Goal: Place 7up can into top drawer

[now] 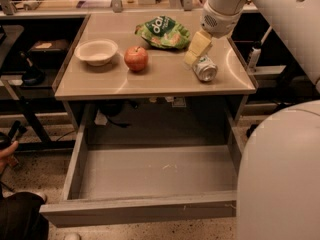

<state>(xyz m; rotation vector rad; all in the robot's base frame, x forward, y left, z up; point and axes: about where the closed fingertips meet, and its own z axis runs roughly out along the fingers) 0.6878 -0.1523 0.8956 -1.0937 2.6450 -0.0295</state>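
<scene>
- The hand (pixel 194 54) hangs over the right part of the surface (pixel 165 81), tilted down from the white arm (pixel 222 9) that enters from the top right corner.
- Whether the hand is apart or together cannot be told from this angle.
- The 7up can (pixel 205 68) lies on its side near the surface's right edge, its silvery end facing the front.
- The tip of the hand sits just beside the can's far end; I cannot tell whether they touch.
- The top drawer (pixel 150 211) is pulled fully out below the surface's front edge, with nothing inside it.
- A red apple (pixel 136 58) stands near the middle of the surface, with a white bowl (pixel 96 51) just beside it towards the left edge.
- A green snack bag (pixel 162 31) lies towards the back edge, near the hand.
</scene>
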